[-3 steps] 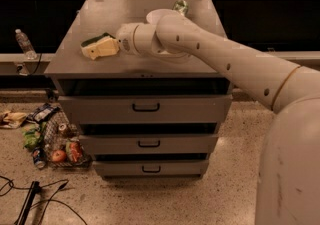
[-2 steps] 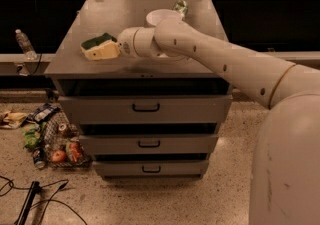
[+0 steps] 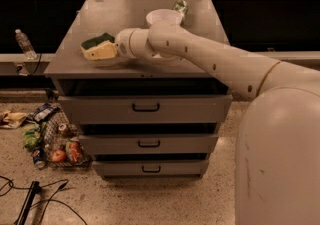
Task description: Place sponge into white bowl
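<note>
The sponge [image 3: 96, 48], pale yellow with its dark green layer on top, is at the left part of the grey cabinet top [image 3: 125, 16], resting on the surface. My gripper [image 3: 108, 49] is open at its right side, with the arm reaching in from the right. The white bowl [image 3: 164, 17] stands at the back middle of the top, behind my forearm and to the right of the sponge; its front edge is partly hidden by the arm. A small green-and-white wrapper-like object [image 3: 180, 5] lies just behind the bowl.
The cabinet has three drawers [image 3: 146, 107] facing me. A water bottle [image 3: 24, 44] stands on a ledge at left. Litter and cans [image 3: 50, 139] lie on the floor at lower left, with cables [image 3: 30, 204] nearby. My body [image 3: 280, 159] fills the right.
The sponge still has its green layer on top. It has stayed on the left part of the cabinet top.
</note>
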`<state>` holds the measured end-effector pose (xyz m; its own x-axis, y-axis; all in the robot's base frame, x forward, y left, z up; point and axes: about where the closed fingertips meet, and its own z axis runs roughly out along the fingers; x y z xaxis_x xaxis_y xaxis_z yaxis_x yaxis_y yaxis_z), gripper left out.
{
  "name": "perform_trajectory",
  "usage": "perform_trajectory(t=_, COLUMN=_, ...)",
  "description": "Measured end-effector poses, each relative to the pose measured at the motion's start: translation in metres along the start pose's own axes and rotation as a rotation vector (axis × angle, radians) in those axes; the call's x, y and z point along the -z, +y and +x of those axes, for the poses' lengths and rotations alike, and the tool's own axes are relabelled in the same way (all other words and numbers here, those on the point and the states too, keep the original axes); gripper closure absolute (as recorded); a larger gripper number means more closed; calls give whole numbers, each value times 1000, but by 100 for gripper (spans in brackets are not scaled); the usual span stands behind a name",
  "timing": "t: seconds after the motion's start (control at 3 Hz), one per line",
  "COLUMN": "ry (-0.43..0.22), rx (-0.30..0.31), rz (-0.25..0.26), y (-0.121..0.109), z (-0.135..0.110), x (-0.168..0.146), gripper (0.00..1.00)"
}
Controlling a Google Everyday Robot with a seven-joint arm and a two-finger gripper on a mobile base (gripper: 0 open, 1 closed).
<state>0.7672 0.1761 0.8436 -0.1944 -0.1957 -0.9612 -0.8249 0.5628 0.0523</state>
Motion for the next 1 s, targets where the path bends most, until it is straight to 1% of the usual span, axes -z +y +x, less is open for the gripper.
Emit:
perform_trajectory(t=0.67, ry=25, rx=40, rz=-11, y=1, z=0, x=-21, gripper=0)
perform_trajectory(t=1.0, ry=42, rx=57, rz=-20, y=3, z=2, x=-25, gripper=16)
